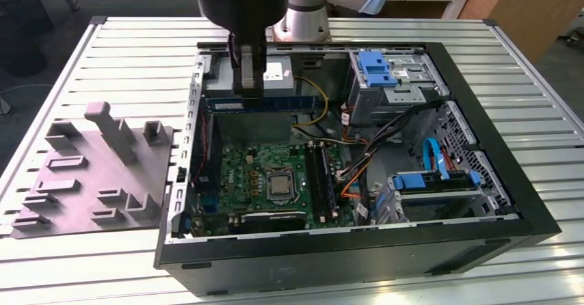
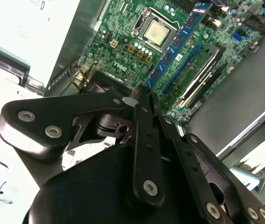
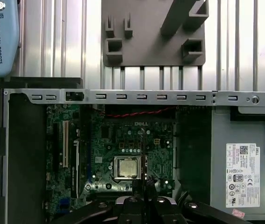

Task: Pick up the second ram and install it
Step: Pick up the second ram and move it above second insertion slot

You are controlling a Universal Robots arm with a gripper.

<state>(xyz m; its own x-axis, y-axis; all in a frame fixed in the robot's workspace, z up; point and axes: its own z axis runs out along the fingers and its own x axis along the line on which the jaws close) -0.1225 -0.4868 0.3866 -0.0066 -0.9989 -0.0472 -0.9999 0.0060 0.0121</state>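
In the exterior view my gripper (image 1: 248,93) hangs over the rear of the open computer case, shut on the second ram (image 1: 283,103), a blue-green strip held level and on edge above the motherboard (image 1: 264,175). In the second wrist view the black fingers (image 2: 141,121) pinch the middle of the ram (image 2: 179,42), which runs out over the board beside the long black slot rails (image 2: 202,74). In the first wrist view the gripper (image 3: 142,186) is short of the processor socket (image 3: 126,167).
A grey moulded tray (image 1: 91,175) lies on the slatted table, at the exterior view's left of the case. Inside the case are the power supply (image 3: 242,175), drive bays with blue latches (image 1: 376,69) and loose cables (image 1: 365,161). The case walls (image 1: 365,45) ring the board.
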